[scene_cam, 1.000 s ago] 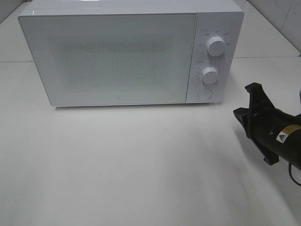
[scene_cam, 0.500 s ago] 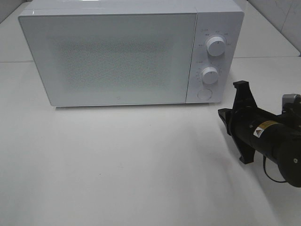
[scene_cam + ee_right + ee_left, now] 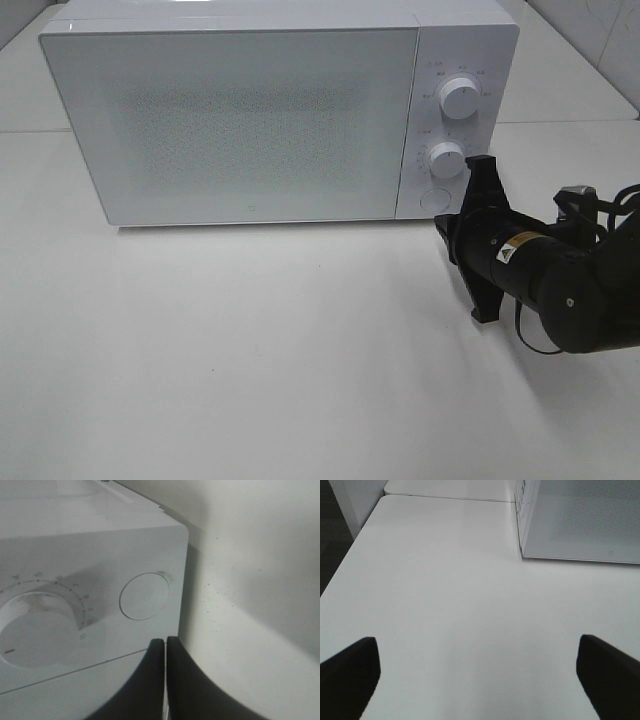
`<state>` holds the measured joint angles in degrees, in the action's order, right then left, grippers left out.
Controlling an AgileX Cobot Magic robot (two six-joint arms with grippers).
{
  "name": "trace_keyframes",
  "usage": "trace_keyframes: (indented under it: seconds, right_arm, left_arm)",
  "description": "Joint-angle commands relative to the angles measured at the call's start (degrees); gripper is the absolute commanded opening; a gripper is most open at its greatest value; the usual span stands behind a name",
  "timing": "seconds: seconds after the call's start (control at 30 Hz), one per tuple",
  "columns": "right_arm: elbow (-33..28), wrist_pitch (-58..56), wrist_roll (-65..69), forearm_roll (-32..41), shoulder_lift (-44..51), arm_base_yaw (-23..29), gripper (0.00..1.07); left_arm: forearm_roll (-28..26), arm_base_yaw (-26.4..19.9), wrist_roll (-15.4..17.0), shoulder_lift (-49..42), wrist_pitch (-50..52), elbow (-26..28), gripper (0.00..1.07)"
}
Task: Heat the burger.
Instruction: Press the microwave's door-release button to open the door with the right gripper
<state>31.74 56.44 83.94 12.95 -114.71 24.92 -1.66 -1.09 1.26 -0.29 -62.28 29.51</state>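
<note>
With our right end effector (image 3: 165,642) clenched and empty near the microwave (image 3: 250,110)'s round button (image 3: 145,596), we risk slipping sideways onto the lower knob (image 3: 35,630).

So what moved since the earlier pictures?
The right gripper, shut, moved left across the table toward the microwave's round button. It took hold of nothing. The microwave stayed closed and in the same place.

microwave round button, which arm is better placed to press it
Right, probably. The right gripper, shut, points at the round button on the microwave from close by; the left gripper, open, hangs over the table, far from it.
</note>
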Motion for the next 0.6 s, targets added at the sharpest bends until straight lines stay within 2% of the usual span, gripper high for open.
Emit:
trace_keyframes:
  seconds: [0.03, 0.23, 0.6]
  right_arm:
    - [1.6, -1.4, -1.4, -0.3, -0.1, -0.2, 0.00]
    - [5.2, -2.8, -1.5, -0.2, -2.2, -0.3, 0.00]
    - [7.8, -4.2, -4.8, 2.9, -4.0, -0.3, 0.00]
  left_arm:
    - [0.1, -0.1, -0.1, -1.0, 0.9, 0.0, 1.02]
    - [0.1, -0.1, -0.1, -1.0, 0.9, 0.0, 1.02]
    - [0.1, -0.1, -0.1, -1.0, 0.9, 0.0, 1.02]
